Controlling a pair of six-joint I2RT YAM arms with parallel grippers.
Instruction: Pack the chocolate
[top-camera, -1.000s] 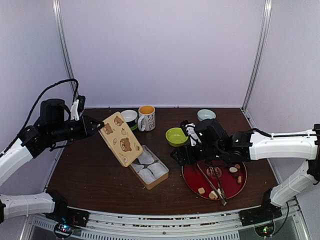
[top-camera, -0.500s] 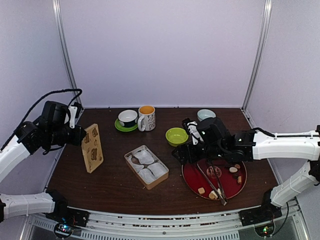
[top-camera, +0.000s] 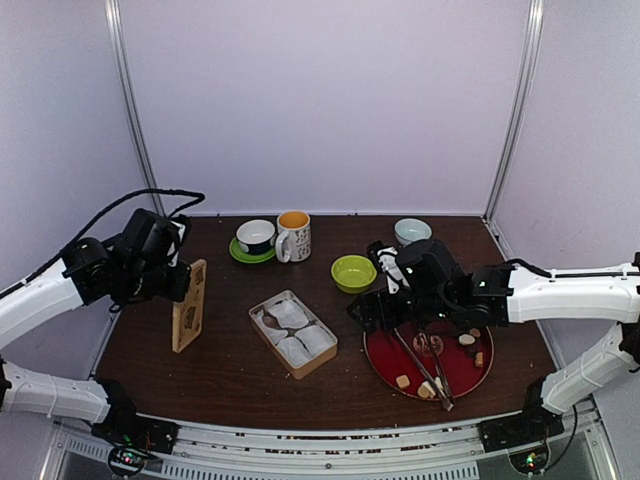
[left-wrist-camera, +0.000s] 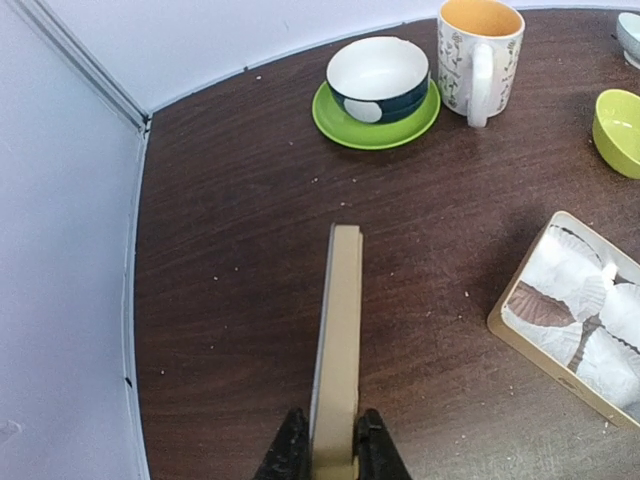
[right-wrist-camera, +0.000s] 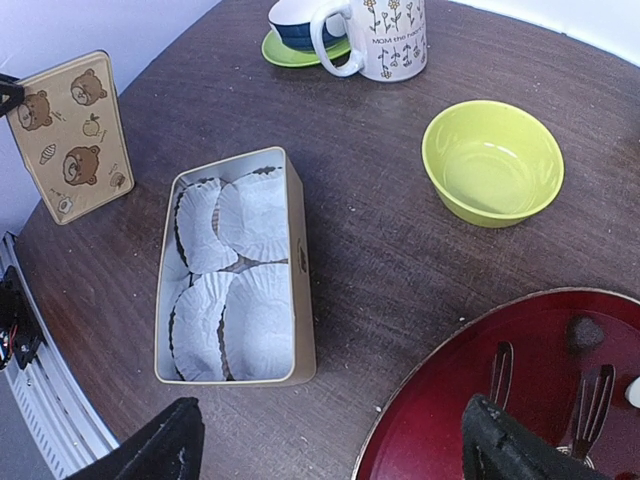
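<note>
One lid (right-wrist-camera: 70, 135) stands pinched in left claw (left-wrist-camera: 335, 455); right claw (right-wrist-camera: 330, 445) gapes, seemingly empty.

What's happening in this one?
The left gripper is shut on the bear-print lid, holding it on edge at the left side of the table. The open tin box holds only white paper cups. The right gripper hangs open over the edge of the red tray, where the chocolate pieces and tongs lie untouched.
</note>
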